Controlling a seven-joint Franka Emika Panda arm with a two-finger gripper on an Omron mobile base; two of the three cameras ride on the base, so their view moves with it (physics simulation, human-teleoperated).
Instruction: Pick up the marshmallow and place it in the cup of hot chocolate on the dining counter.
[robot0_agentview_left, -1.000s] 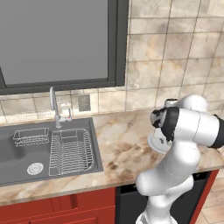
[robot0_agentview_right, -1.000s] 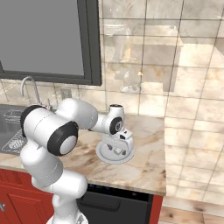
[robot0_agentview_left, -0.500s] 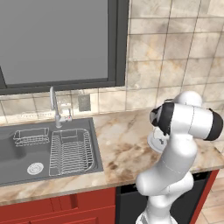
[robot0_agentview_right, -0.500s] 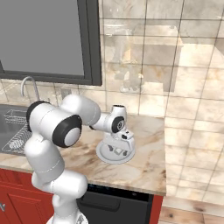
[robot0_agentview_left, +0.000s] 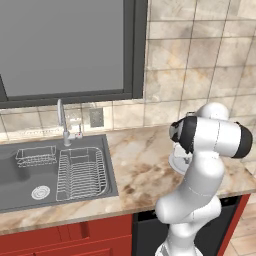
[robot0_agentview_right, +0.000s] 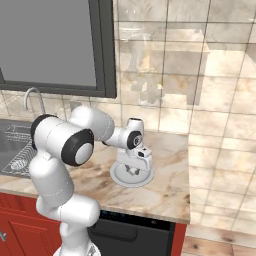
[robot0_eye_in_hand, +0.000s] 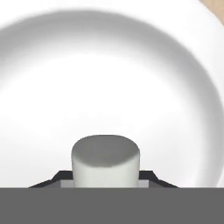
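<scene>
The gripper (robot0_agentview_right: 132, 171) is down on the white plate (robot0_eye_in_hand: 52, 87) at the right end of the counter with the sink, its jaws drawn in against the two sides of the marshmallow (robot0_eye_in_hand: 105, 160), so the pick-up step looks to be at the grasp. The marshmallow is a stubby white cylinder, soft-looking with a flat end, lying on its side on the plate. Next comes a straight lift off the plate, then a carry to the cup of hot chocolate.
</scene>
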